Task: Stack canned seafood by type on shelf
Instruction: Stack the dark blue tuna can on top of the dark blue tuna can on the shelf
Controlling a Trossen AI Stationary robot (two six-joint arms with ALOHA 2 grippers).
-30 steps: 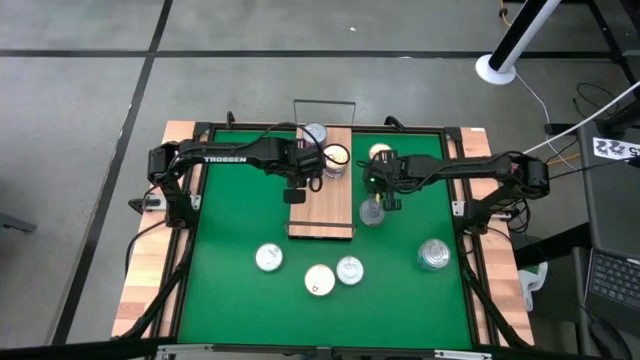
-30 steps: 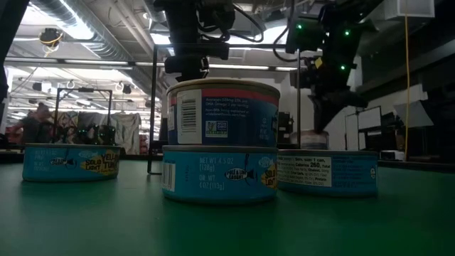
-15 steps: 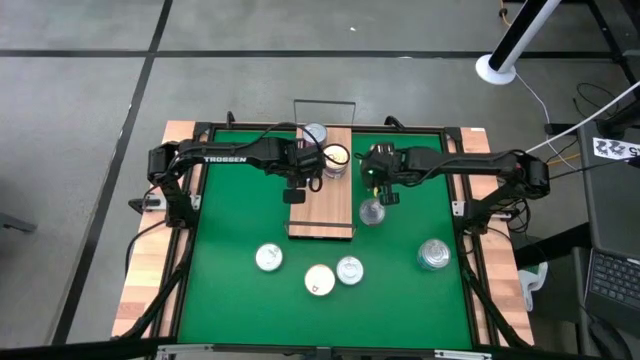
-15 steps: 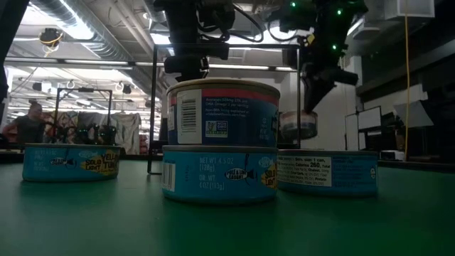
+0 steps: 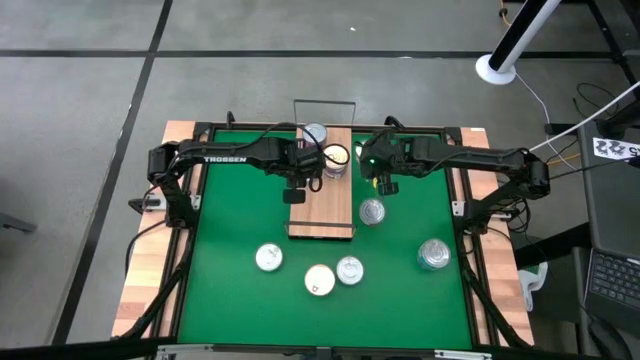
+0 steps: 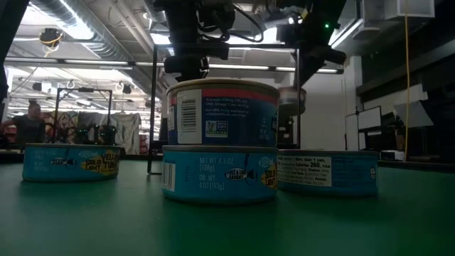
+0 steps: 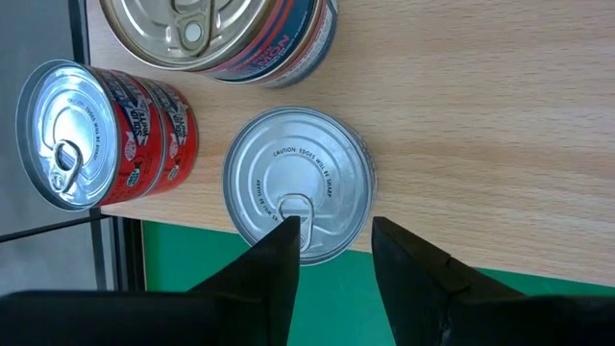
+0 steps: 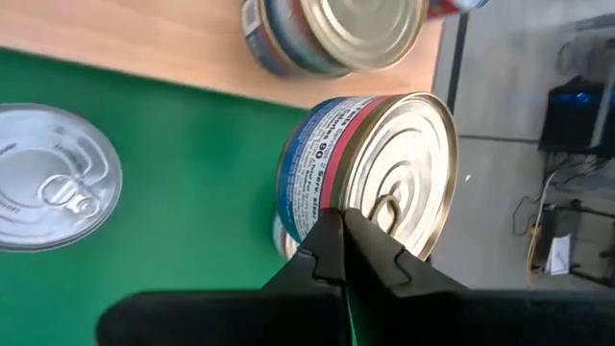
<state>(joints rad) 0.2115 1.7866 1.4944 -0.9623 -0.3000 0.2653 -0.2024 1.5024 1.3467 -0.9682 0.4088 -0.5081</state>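
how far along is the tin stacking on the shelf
Partly done: the light-brown wooden shelf holds several tins at its far end, a red-labelled stack, a blue-labelled gold-top tin and a plain silver tin. In hand: the right gripper carries a blue-and-red gold-top tin; the left gripper hovers open over the silver tin. Left: at least six tins on the green mat.

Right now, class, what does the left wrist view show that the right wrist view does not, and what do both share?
Only the left wrist view: a plain silver tin on the shelf, and the left gripper above that tin, jaws apart.
Only the right wrist view: the right gripper, jaws shut on the held tin, which has a blue and red label, and a silver mat tin.
Both: the shelf, the green mat, a red tin at the shelf's edge, and probably the same gold-top tin on the shelf.
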